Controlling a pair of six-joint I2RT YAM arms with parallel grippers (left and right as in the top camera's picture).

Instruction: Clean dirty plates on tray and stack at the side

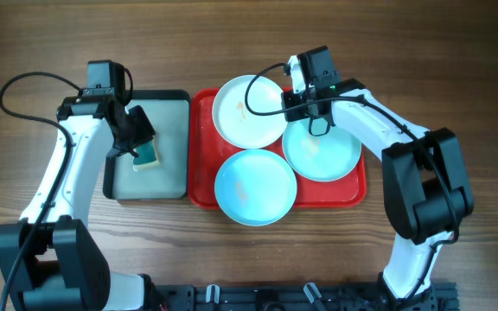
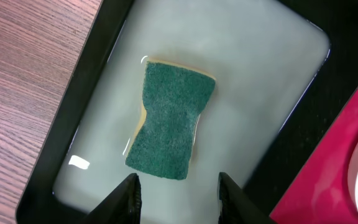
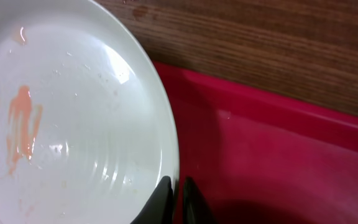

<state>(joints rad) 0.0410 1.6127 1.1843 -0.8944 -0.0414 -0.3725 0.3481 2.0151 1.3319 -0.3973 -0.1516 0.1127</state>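
Note:
Three plates lie on the red tray (image 1: 199, 186). The white plate (image 1: 247, 111) sits at the back left and carries an orange smear (image 3: 22, 127). One pale aqua plate (image 1: 322, 151) lies at the right, another aqua plate (image 1: 255, 186) at the front. My right gripper (image 1: 290, 104) is shut on the white plate's (image 3: 73, 124) right rim, one finger inside it and one outside over the tray (image 3: 278, 162); its fingertips (image 3: 178, 186) pinch that rim. My left gripper (image 2: 179, 193) hangs open just above a green sponge (image 2: 169, 121), holding nothing.
The sponge (image 1: 145, 154) lies in shallow cloudy water in a black-rimmed tray (image 1: 171, 173) left of the red tray. Bare wooden table (image 1: 456, 78) surrounds both trays. A black cable (image 1: 24, 86) loops at the far left.

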